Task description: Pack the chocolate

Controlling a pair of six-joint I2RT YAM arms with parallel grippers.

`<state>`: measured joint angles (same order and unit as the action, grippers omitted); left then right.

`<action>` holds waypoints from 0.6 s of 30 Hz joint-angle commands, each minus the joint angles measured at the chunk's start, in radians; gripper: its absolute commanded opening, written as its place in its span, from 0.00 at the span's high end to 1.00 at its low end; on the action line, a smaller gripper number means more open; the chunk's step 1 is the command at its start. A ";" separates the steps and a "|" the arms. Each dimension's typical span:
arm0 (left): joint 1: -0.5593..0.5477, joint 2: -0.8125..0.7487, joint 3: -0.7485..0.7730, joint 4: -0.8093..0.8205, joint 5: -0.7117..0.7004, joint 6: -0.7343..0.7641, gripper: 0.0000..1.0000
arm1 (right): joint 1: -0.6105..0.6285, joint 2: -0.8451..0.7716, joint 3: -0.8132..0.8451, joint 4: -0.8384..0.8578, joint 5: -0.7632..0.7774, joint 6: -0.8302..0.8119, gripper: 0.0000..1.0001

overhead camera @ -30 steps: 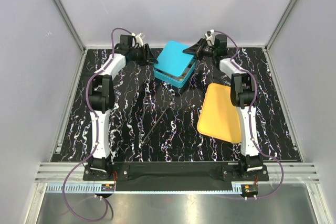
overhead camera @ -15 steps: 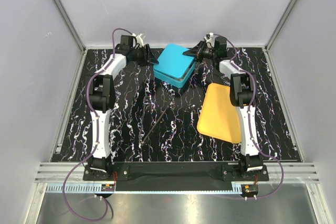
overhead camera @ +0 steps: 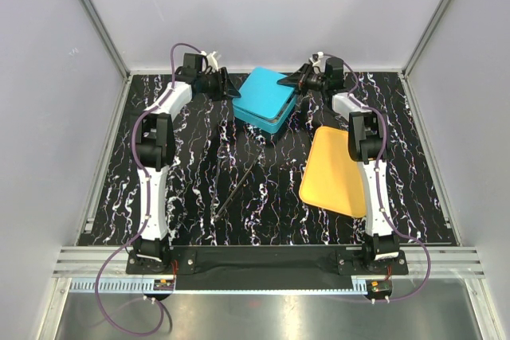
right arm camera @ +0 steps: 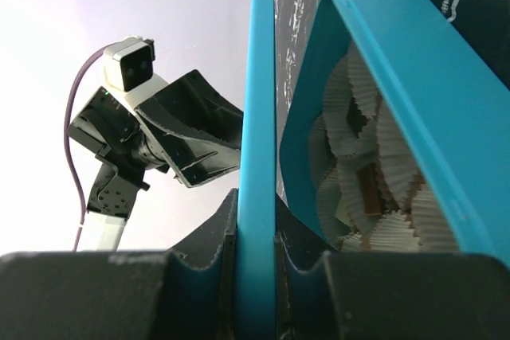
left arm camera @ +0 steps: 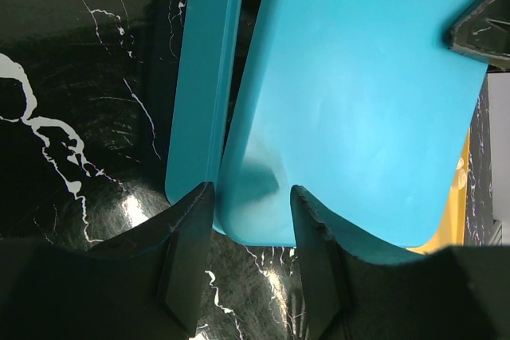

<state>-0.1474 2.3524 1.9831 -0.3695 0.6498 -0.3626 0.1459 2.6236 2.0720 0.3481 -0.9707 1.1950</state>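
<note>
The lid [overhead camera: 267,95] had sunk toward the box [right arm camera: 414,93] since earlier, its rim pinched in the right claw [right arm camera: 256,205], chocolate [right arm camera: 368,190] just right of it; the half-open, empty left claw [left arm camera: 253,197] needed to steady the box while the lid seated squarely.

I'm seeing a black white-veined table [overhead camera: 199,165] lying under even light; plain pale walls [overhead camera: 263,5] are closing three sides; an aluminium rail [overhead camera: 263,264] is running along the near edge.

Both arms up at the teal lid [overhead camera: 265,97]
The left gripper [overhead camera: 234,92] is at its left corner, the right gripper [overhead camera: 284,80] on its far right edge, seemingly pinching it; a yellow tray [overhead camera: 333,173] lies by the right arm, a thin dark rod [overhead camera: 237,189] mid-table.
</note>
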 commanded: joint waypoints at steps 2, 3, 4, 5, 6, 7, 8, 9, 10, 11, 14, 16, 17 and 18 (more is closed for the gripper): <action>-0.006 0.013 0.043 0.015 -0.004 0.017 0.52 | 0.000 0.010 0.049 0.051 -0.025 0.032 0.98; -0.004 0.015 0.043 0.017 -0.006 0.016 0.52 | -0.002 0.015 0.053 0.048 -0.025 0.034 0.98; -0.004 0.018 0.043 0.018 -0.004 0.016 0.53 | -0.002 0.016 0.053 0.048 -0.025 0.032 0.98; -0.004 0.021 0.045 0.017 -0.006 0.014 0.53 | 0.000 0.018 0.053 0.048 -0.022 0.032 0.97; -0.004 0.022 0.045 0.017 -0.006 0.016 0.53 | 0.000 0.019 0.053 0.048 -0.020 0.029 0.97; -0.004 0.027 0.045 0.017 -0.004 0.016 0.54 | 0.000 0.019 0.053 0.046 -0.019 0.026 0.96; -0.004 0.028 0.045 0.017 -0.006 0.017 0.55 | 0.000 0.022 0.053 0.045 -0.016 0.028 0.94; -0.004 0.031 0.046 0.018 -0.004 0.017 0.56 | 0.000 0.023 0.053 0.042 -0.016 0.025 0.93; -0.004 0.036 0.048 0.015 -0.006 0.019 0.58 | -0.002 0.024 0.053 0.040 -0.013 0.022 0.93; -0.004 0.039 0.049 0.015 -0.007 0.019 0.58 | 0.000 0.024 0.053 0.035 -0.010 0.018 0.93; -0.004 0.047 0.052 0.014 -0.006 0.021 0.60 | 0.000 0.021 0.056 0.025 0.003 0.005 0.90; -0.004 0.048 0.052 0.014 -0.006 0.021 0.61 | -0.002 0.021 0.062 -0.001 0.007 -0.012 0.83; -0.004 0.050 0.052 0.014 -0.004 0.021 0.61 | -0.003 0.021 0.066 -0.011 0.013 -0.020 0.81; -0.004 0.053 0.054 0.014 -0.004 0.022 0.61 | -0.006 0.021 0.066 -0.026 0.018 -0.029 0.78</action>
<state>-0.1482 2.3913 1.9949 -0.3698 0.6472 -0.3588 0.1455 2.6495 2.0769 0.3298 -0.9604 1.1976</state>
